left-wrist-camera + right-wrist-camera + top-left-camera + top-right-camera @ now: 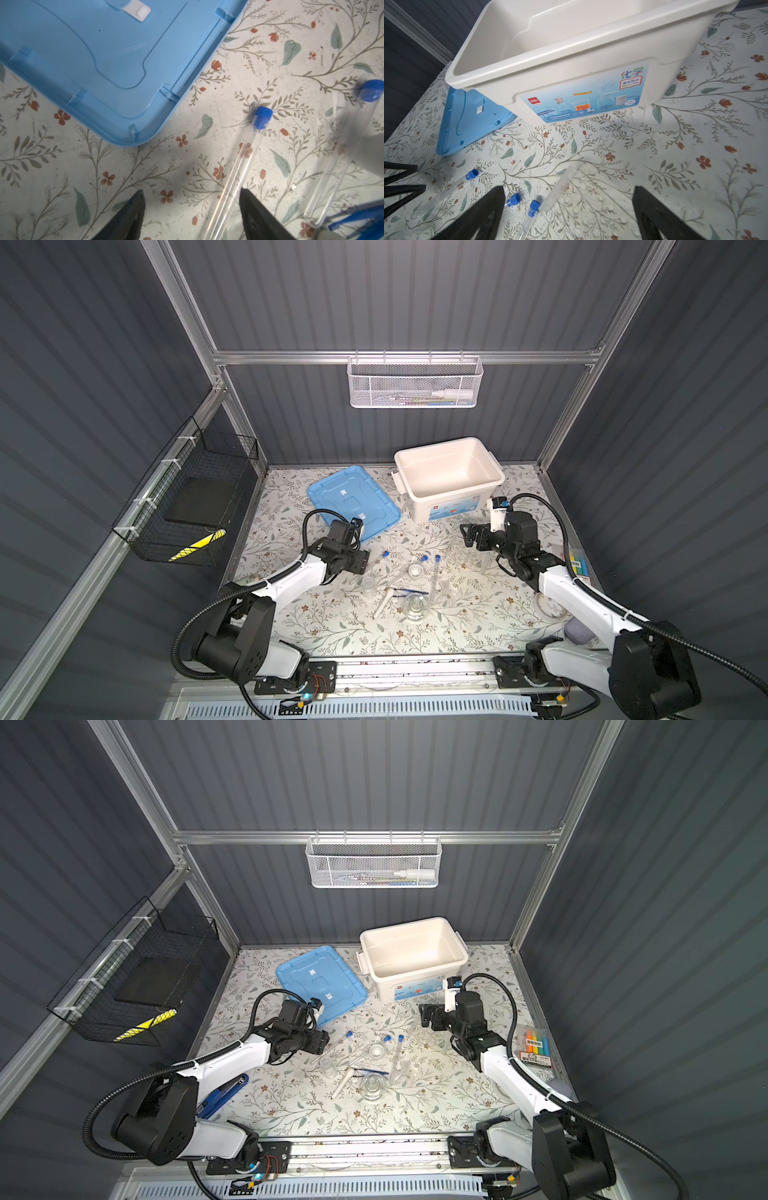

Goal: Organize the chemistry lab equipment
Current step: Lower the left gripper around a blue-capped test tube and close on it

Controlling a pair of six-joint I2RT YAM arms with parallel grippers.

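Pickup of the leftmost tube (247, 158) is in hand. It lies flat beside the lid (93, 62), between the spread jaws of the left gripper (192, 191), not pinched. Next move probably needs gentle closing, then lifting toward the rack (467, 558) — the right gripper (569, 187) hangs spread too.

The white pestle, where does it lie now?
In both top views the white pestle lies flat near the centre, between a small glass vessel and a round glass flask.
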